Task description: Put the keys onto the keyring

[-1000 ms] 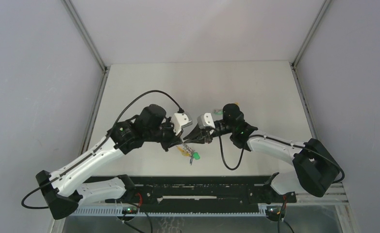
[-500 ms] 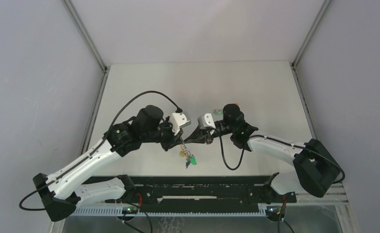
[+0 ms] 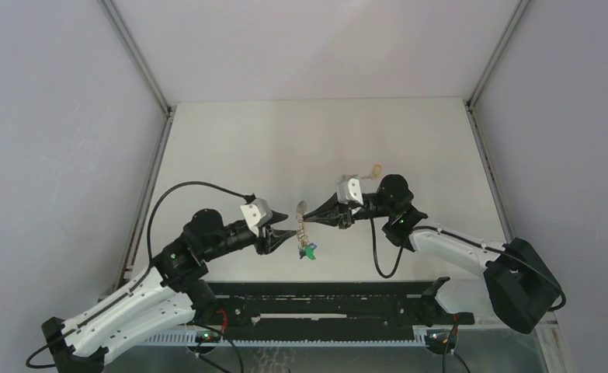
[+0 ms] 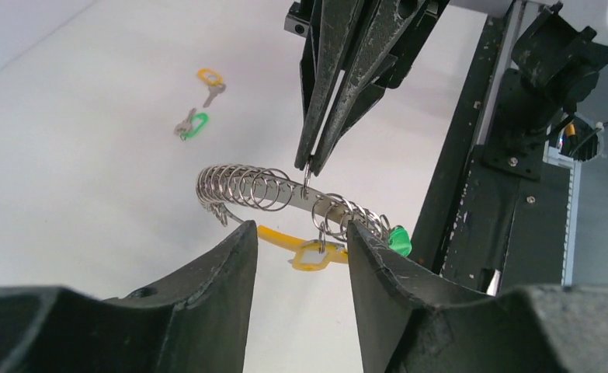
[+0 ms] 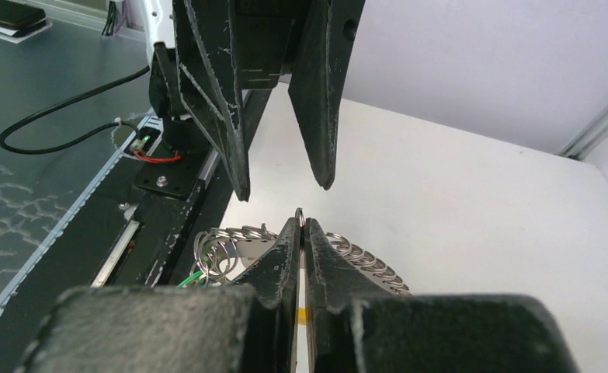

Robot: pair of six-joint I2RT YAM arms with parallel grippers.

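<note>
Silvery keyring (image 4: 250,188) hangs clamped in the right pincer (image 5: 302,227), before the parted left pincer (image 4: 300,231).

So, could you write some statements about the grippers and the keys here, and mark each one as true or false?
1. The right gripper is shut on the keyring. True.
2. The left gripper grips the keyring too. False: its jaws stand open.
3. An orange-headed key and a green-headed key lie loose on the table. True.
4. The keyring lies flat on the table. False: it hangs from the right gripper.
</note>
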